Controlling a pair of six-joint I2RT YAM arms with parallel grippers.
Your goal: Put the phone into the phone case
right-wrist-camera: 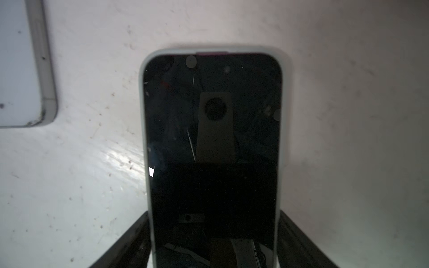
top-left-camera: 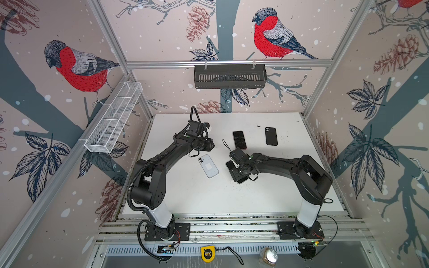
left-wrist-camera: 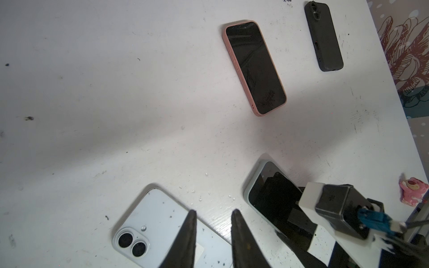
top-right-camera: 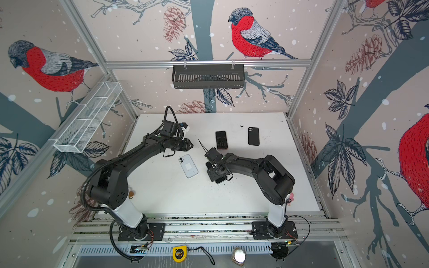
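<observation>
**Q:** Which step is being shown?

**A:** Seating, by judgement. The dark-screened phone point(right-wrist-camera: 211, 139) is lying face up on the white surface point(top-left-camera: 197, 197). It is sitting inside the pale grey soft case point(right-wrist-camera: 171, 51), whose rim is framing every side in view. A thin magenta strip is showing at the end away from the wrist, so that end may not be fully home.

**Q:** How are the arms and pincers standing?

**A:** The right pincer point(right-wrist-camera: 212, 214) is straddling the phone, one finger running along each long edge. Whether the fingers are pressing the case or merely flanking it cannot be told. The right arm is reaching in low, elbow bent, wrist turning down over the phone. The left pincer point(left-wrist-camera: 213, 214) is hovering empty with its tips slightly apart, near the light blue phone point(left-wrist-camera: 157, 215) lying back up.

**Q:** What is the next move calling for?

**A:** Probably an even press or squeeze at the doubtful end, without dragging the case along the surface.
</observation>
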